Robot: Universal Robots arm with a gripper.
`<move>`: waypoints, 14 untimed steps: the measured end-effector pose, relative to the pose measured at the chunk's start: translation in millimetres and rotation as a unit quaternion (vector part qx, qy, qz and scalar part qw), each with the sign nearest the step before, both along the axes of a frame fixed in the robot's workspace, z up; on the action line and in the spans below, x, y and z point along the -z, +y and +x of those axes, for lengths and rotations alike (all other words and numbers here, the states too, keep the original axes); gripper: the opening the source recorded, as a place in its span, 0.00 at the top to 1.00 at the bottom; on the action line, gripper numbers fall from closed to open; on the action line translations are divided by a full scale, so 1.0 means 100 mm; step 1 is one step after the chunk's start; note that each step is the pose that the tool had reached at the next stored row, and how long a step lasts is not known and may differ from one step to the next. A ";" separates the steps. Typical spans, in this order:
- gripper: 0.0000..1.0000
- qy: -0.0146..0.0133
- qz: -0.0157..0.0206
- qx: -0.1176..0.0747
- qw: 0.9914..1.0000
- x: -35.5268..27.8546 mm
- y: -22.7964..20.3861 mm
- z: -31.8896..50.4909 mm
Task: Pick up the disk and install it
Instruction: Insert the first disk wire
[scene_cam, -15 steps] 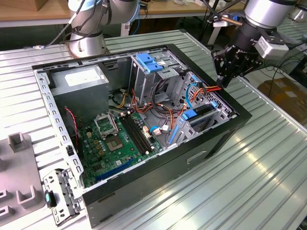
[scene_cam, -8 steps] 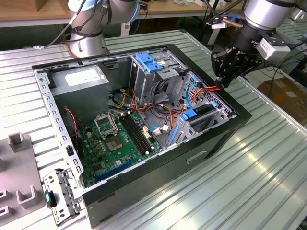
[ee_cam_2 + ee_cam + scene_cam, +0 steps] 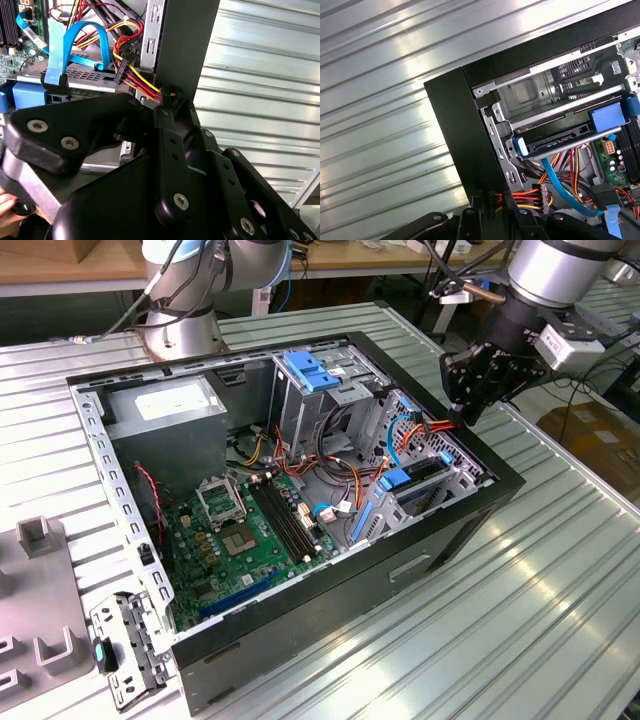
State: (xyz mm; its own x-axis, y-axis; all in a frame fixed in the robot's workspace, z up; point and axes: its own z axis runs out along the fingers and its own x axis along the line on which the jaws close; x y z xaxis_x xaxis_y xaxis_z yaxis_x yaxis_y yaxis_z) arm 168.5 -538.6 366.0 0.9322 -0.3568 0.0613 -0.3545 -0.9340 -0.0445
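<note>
The disk (image 3: 418,478), grey with blue rails, lies in the drive bay at the right end of the open computer case (image 3: 300,620). In both wrist views it (image 3: 560,142) (image 3: 82,74) sits level inside the silver cage, with a blue data cable (image 3: 60,45) looped over it. My gripper (image 3: 462,418) hangs over the case's right wall, just above and beside the disk. Its fingertips (image 3: 476,200) are at the red, orange and yellow wires of a black power plug (image 3: 492,199), which run taut up to the gripper.
A blue-clipped silver cage (image 3: 315,375) and a grey power supply box (image 3: 165,405) stand at the back of the case; the green motherboard (image 3: 240,540) lies at the front. A second arm's base (image 3: 180,320) stands behind. Grey fixtures (image 3: 40,620) sit at the exterior view's left.
</note>
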 end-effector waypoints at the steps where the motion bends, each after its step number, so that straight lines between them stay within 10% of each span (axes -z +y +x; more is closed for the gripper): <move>1: 0.76 0.000 0.000 0.000 1.000 -0.029 0.000 0.000; 14: 0.84 0.000 0.000 0.029 1.000 -0.074 0.000 -0.024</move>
